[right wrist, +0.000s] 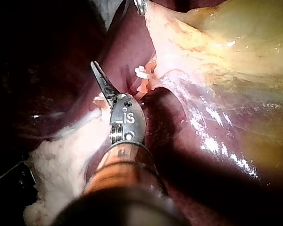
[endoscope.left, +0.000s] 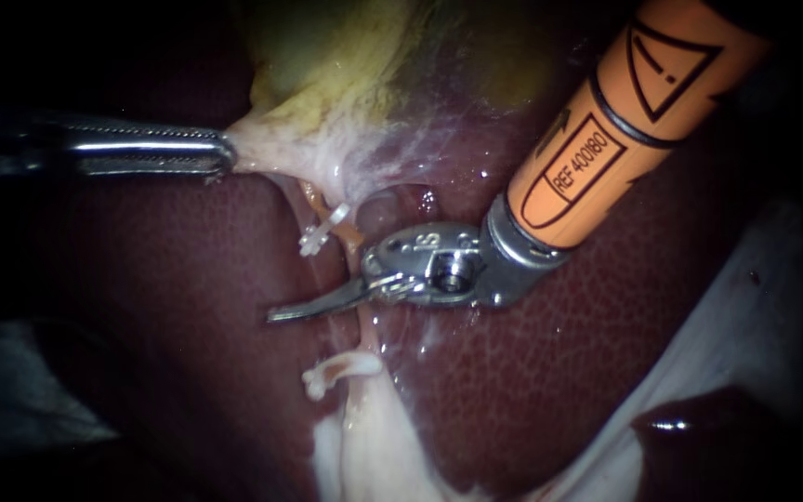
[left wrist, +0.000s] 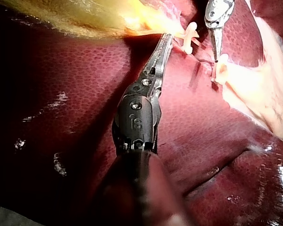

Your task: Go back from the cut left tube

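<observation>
The pincer of our left instrument point(endoscope.left: 223, 153) is clamped on the pale neck tissue of the gallbladder point(endoscope.left: 327, 84), and that tissue is drawn taut toward the view's left. Over to the pincer of our right instrument point(endoscope.left: 276, 316): two slim blades, lying together with nothing between them, pointing straight across the gap in the cut tube point(endoscope.left: 313, 200). The upper stump point(endoscope.left: 346, 231), orange and carrying a white clip point(endoscope.left: 322, 230), sits just above the blades and is not touching them. The lower stump point(endoscope.left: 335, 370), pale and curled, lies just below them on the liver point(endoscope.left: 169, 307). From the right wrist camera, we see the clipped stump standing off to one side of the blades, apart from them.
</observation>
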